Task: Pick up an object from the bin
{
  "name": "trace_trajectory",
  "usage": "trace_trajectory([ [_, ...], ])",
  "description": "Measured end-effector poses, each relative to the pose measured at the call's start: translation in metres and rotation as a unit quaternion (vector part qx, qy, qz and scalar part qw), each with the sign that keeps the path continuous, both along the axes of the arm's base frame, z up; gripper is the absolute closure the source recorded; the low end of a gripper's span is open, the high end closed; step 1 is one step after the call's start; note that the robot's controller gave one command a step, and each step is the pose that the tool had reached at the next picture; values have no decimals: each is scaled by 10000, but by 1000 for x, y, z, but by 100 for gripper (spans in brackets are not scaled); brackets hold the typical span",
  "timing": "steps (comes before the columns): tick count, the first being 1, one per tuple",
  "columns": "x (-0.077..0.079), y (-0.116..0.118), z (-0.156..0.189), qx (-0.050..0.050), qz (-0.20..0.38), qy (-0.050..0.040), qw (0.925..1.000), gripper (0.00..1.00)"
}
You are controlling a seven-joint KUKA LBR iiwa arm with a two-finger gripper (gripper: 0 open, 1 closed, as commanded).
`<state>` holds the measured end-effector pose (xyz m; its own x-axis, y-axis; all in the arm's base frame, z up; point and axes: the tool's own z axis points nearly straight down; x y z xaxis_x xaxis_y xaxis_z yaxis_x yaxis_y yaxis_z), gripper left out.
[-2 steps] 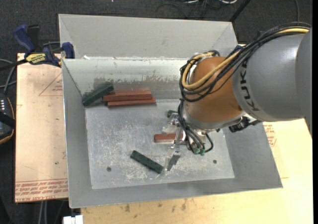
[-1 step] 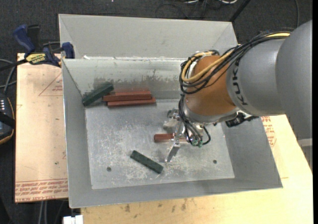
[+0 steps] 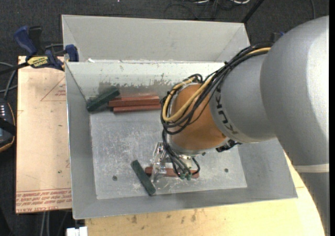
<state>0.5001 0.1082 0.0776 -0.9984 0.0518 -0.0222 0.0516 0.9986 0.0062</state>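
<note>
Jaws low over a small red-brown bar (image 3: pixel 177 173) near the front of the bin (image 3: pixel 79 141).
Far left, a dark green bar (image 3: pixel 103 101) touches two long red-brown bars (image 3: pixel 135 104) by the back wall. Nearer the front, a second dark green bar (image 3: pixel 143 177) lies slanted just beside the small one. I cannot tell whether the jaws are apart or together.

Your gripper (image 3: pixel 166 166) sits toward the front of the bin (image 3: pixel 104 141), right over a block (image 3: pixel 196 173), with the front stick (image 3: pixel 142 177) just left of it. Way back along the far wall, the back stick (image 3: pixel 103 100) touches the left end of the bars (image 3: pixel 137 103).
</note>
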Motion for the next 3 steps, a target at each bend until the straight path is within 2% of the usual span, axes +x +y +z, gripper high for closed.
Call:
trace_trajectory([
  [2, -1, 0, 3, -4, -2, 21, 10000, 100],
  [3, -6, -1, 21, -23, 3, 120, 9999, 100],
])
